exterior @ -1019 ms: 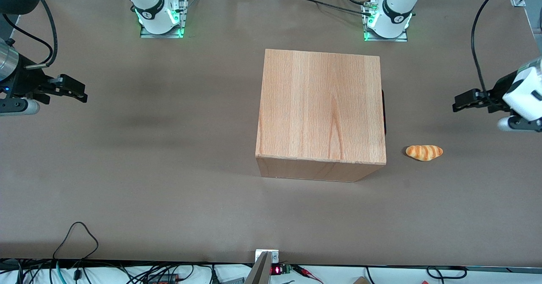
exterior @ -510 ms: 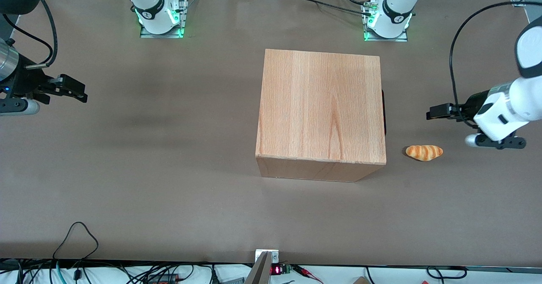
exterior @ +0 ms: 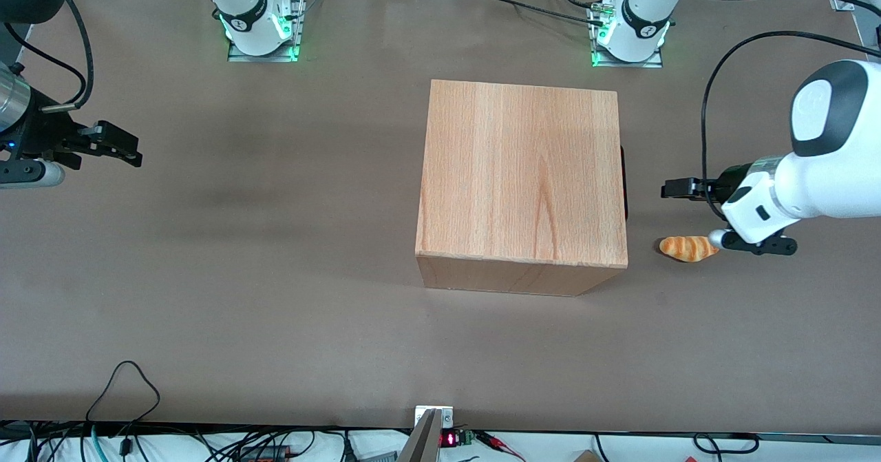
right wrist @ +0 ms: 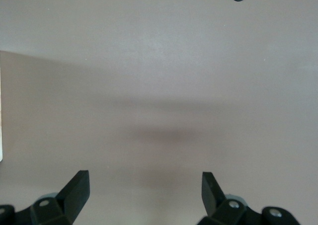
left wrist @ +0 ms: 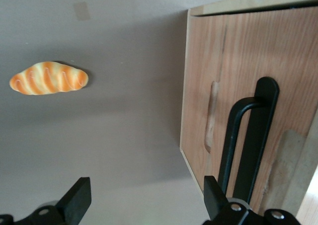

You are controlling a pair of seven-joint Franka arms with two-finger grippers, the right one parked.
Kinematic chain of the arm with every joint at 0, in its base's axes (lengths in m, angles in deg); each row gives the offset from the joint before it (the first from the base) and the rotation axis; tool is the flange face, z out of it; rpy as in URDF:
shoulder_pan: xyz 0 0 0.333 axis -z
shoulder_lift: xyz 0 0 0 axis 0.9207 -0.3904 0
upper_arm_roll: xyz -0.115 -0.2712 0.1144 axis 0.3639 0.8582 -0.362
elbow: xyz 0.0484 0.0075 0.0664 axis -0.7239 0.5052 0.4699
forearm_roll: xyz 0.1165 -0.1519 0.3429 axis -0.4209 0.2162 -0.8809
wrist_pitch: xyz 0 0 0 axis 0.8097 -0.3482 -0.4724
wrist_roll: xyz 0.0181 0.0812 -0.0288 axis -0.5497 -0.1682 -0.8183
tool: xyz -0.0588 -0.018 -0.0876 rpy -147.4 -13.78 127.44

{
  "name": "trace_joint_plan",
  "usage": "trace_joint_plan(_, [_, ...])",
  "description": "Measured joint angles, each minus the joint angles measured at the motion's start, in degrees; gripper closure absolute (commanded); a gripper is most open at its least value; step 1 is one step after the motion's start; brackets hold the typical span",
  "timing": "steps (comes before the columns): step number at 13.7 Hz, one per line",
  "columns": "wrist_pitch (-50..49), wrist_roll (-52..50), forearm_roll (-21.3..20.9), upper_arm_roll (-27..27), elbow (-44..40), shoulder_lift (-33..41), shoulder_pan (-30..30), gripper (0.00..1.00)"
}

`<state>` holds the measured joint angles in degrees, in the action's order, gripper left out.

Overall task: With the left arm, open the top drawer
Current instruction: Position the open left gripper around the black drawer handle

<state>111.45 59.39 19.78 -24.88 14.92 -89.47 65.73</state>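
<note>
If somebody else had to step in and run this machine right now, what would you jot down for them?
Gripper: the left arm's gripper is open and holds nothing. It hangs in front of the wooden box's drawer face, short of the black bar handle.

Things: the top drawer is shut, its front flush with the wooden box. A toy bread roll lies on the table beside the box, nearer the front camera than the gripper.

Done: only the approach toward the handle.

Left: reach the handle, close the fingers on it, pull the drawer out.
</note>
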Motion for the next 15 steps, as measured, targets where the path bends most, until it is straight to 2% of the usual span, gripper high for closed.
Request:
trace_joint_plan(5, [-3.8, 0.0, 1.0, 0.2, 0.0, -2.1, 1.5, 0.00])
trace_joint_plan(9, [-4.4, 0.0, 4.5, 0.2, 0.0, -4.2, 2.0, 0.00])
trace_joint_plan(15, [-4.6, 0.0, 6.9, 0.1, 0.0, -5.9, 2.0, 0.00])
